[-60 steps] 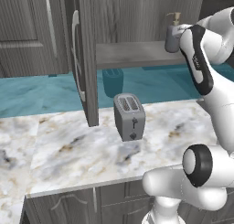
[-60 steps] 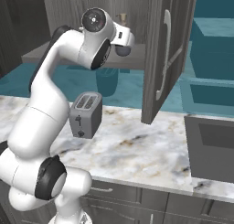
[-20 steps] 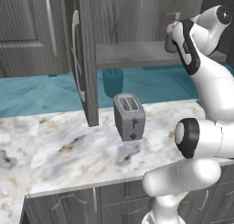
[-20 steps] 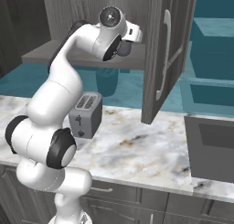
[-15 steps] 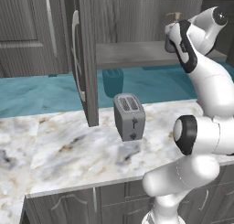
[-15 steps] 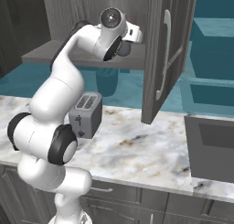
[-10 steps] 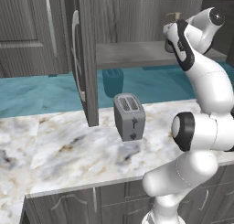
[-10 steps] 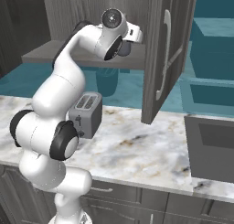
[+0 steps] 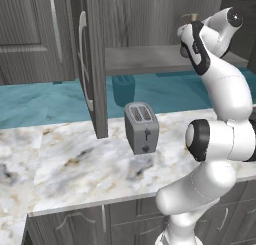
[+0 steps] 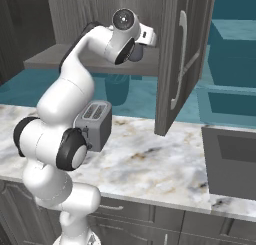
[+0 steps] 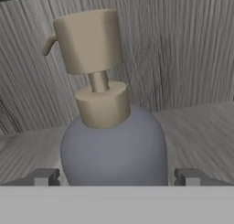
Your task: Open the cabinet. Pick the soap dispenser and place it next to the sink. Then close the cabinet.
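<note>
Standing wide open, the gripper (image 11: 116, 176) has one dark fingertip (image 11: 45, 177) on each side of the single soap dispenser (image 11: 113, 145), neither visibly pressing it. That one grey bottle with its brass pump sits upright on the cabinet shelf (image 9: 145, 59), against the wood-grain back wall. Both of the cabinet's two doors hang open, the left door (image 9: 92, 64) and the right door (image 10: 180, 59), each with one long silver handle. One grey toaster (image 9: 141, 127) stands on the marble counter (image 9: 75, 169) below. One dark sink (image 10: 232, 161) lies at the right.
</note>
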{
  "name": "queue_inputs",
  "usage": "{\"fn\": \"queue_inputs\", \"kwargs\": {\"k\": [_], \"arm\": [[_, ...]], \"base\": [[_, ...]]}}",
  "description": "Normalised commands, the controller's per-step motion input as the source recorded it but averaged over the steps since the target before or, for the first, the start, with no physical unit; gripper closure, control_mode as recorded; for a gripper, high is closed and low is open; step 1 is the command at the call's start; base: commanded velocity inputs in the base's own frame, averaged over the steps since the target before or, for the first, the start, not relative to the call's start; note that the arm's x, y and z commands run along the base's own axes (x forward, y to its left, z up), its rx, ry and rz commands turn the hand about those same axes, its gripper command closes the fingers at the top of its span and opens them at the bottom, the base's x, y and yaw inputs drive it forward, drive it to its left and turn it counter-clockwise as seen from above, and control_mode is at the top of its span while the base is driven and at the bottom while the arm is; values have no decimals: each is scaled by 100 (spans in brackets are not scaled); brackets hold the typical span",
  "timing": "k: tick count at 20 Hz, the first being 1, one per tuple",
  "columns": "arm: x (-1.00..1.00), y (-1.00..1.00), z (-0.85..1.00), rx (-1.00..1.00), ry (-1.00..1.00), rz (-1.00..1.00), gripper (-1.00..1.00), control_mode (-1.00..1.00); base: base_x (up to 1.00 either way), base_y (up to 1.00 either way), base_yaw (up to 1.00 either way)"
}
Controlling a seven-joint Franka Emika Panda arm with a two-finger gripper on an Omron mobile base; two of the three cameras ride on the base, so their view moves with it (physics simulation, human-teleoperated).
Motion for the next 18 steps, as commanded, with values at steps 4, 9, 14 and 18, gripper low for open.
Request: {"fn": "queue_inputs", "kwargs": {"k": [4,9,14,18], "arm": [[5,0,0,0,0,0,-100,-100],[4,0,0,0,0,0,-100,-100],[16,0,-19,0,0,0,-100,-100],[29,0,-18,0,0,0,-100,-100]], "base": [[0,0,0],[0,0,0],[0,0,0],[0,0,0]]}}
